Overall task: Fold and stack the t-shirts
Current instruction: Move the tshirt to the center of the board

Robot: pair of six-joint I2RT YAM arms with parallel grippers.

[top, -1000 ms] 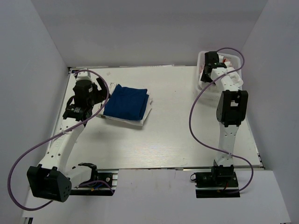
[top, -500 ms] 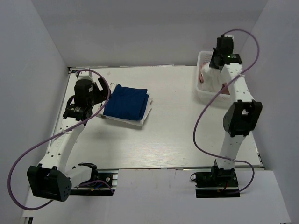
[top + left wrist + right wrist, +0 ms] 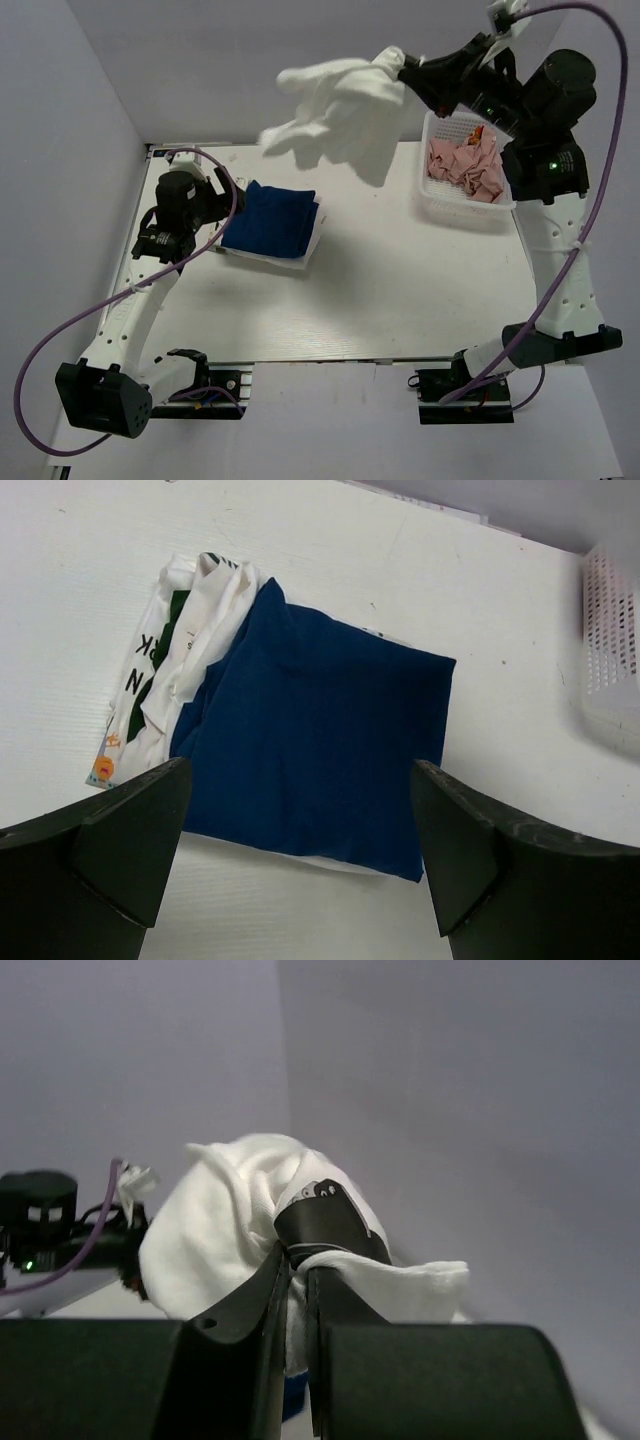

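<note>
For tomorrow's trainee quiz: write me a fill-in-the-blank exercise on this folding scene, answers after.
The right gripper is shut on the raised t-shirt, whose colour is ___.
The left gripper hangs over the folded stack with its jaws ___.
The top shirt of that stack is ___.
The basket holds crumpled cloth coloured ___.
Missing words: white, open, blue, pink.

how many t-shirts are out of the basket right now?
3. A white cloth shirt with a black print hangs in the air, clamped in the right tool; a folded royal blue shirt lies left on the table; a printed white shirt sits under it. More may be hidden beneath.
</note>
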